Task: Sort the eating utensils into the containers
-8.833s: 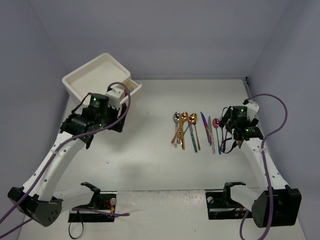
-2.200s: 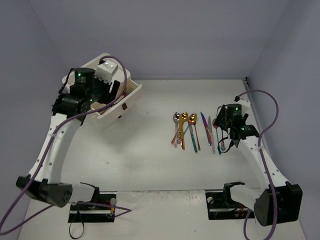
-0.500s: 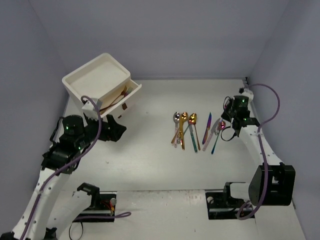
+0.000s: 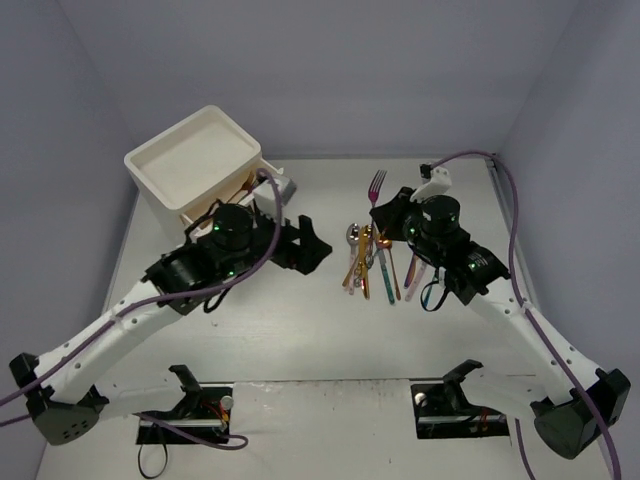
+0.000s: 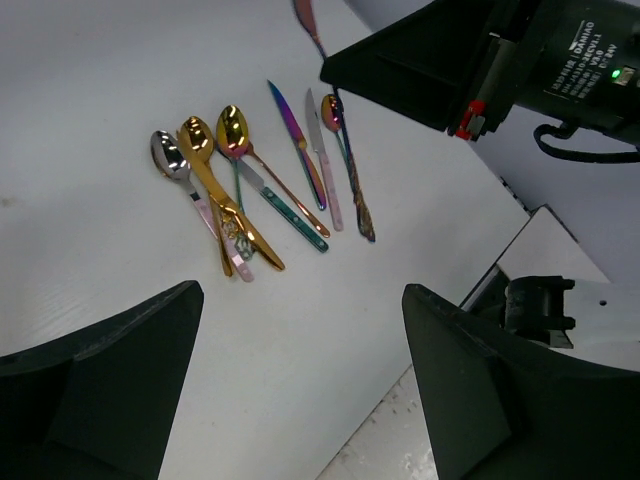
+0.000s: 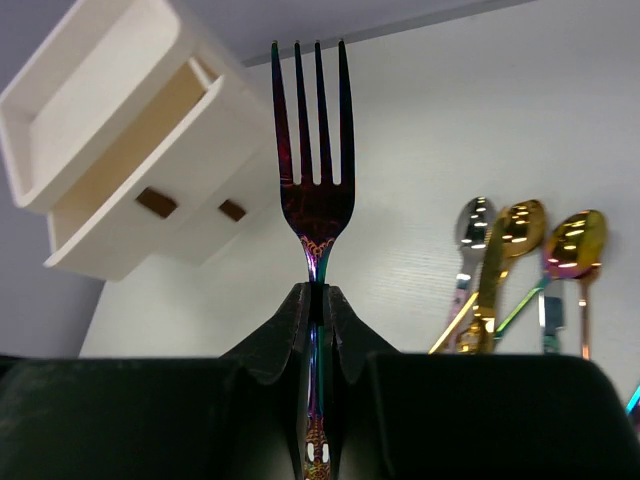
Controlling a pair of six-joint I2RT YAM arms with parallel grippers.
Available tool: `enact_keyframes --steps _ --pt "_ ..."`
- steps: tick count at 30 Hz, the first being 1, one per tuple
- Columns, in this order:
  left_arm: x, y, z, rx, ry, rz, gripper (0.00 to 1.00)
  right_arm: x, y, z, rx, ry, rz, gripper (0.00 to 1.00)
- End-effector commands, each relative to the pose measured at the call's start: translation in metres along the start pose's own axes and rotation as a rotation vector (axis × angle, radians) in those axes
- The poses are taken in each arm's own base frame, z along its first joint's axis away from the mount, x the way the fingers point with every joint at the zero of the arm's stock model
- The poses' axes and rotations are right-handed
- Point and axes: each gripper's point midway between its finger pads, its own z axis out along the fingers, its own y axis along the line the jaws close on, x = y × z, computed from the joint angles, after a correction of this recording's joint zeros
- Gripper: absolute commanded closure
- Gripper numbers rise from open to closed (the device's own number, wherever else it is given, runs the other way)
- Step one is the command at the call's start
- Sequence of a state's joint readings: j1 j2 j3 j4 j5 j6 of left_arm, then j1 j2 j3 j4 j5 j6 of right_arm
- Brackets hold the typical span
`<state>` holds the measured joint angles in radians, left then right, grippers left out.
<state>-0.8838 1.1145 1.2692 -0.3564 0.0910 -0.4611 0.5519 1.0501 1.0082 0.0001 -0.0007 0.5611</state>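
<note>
A purple iridescent fork (image 6: 315,190) stands tines-up in my right gripper (image 6: 320,300), which is shut on its neck. From above, the fork (image 4: 377,186) and right gripper (image 4: 388,215) hang over the far end of the row of eating utensils (image 4: 375,262). That row holds spoons and knives in silver, gold, copper, teal, pink and purple (image 5: 245,185). The white cabinet of containers (image 4: 190,160) sits at the back left, its top drawer (image 6: 130,190) pulled out. My left gripper (image 4: 312,243) hovers open and empty between the cabinet and the row (image 5: 300,390).
Small brown handles (image 6: 157,202) mark the lower drawers. Something brown lies inside the open drawer (image 4: 248,186). The two grippers are close together over the table's middle. Lilac walls close in the table on three sides; the arm bases (image 4: 460,400) stand at the near edge.
My right gripper has lifted the purple fork off the row and swung left. My left arm has moved from the near left to the middle, beside the utensils.
</note>
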Motion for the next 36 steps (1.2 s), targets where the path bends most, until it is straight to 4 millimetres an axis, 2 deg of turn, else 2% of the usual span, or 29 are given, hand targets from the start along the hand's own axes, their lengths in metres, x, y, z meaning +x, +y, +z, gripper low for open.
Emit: enact_keyframes --steps 1,3,7,9,12,16,19,21,23,25,27,29,32,36 --pt "-0.033 -0.029 0.025 -0.009 -0.125 0.057 0.22 -0.037 0.051 -0.019 -0.137 -0.132 0.081 1.00" --pt "-0.026 -0.038 0.041 -0.017 -0.099 0.080 0.22 -0.035 0.061 -0.023 -0.167 -0.133 0.093 1.00" --pt "-0.013 -0.043 0.060 -0.045 -0.067 0.098 0.27 -0.034 0.067 -0.033 -0.185 -0.146 0.112 1.00" --pt "-0.013 -0.045 0.061 -0.047 -0.070 0.100 0.30 -0.033 0.066 -0.036 -0.188 -0.149 0.120 1.00" --pt "-0.011 -0.042 0.070 -0.084 -0.074 0.101 0.41 -0.029 0.067 -0.040 -0.206 -0.142 0.134 1.00" --pt "-0.014 -0.039 0.074 -0.102 -0.090 0.093 0.67 -0.025 0.065 -0.041 -0.206 -0.137 0.139 1.00" --pt "-0.016 -0.037 0.072 -0.114 -0.103 0.091 0.93 -0.022 0.061 -0.040 -0.196 -0.135 0.134 1.00" --pt "-0.018 -0.034 0.067 -0.128 -0.111 0.095 1.00 -0.018 0.059 -0.039 -0.190 -0.130 0.126 0.98" --pt "-0.015 -0.028 0.062 -0.146 -0.101 0.114 1.00 -0.016 0.056 -0.037 -0.180 -0.129 0.114 0.91" --pt "-0.012 -0.018 0.056 -0.187 -0.083 0.144 1.00 -0.015 0.052 -0.036 -0.167 -0.131 0.102 0.71" --pt "-0.012 -0.004 0.046 -0.246 -0.073 0.179 1.00 -0.014 0.049 -0.035 -0.156 -0.136 0.086 0.61" --pt "-0.007 0.014 0.036 -0.306 -0.043 0.222 1.00 -0.015 0.045 -0.036 -0.143 -0.146 0.066 0.53" --pt "-0.011 0.050 0.017 -0.370 -0.002 0.248 1.00 -0.018 0.039 -0.042 -0.123 -0.165 0.044 0.41" --pt "-0.030 0.107 -0.015 -0.457 0.063 0.344 1.00 -0.021 0.020 -0.049 -0.048 -0.183 -0.001 0.37"
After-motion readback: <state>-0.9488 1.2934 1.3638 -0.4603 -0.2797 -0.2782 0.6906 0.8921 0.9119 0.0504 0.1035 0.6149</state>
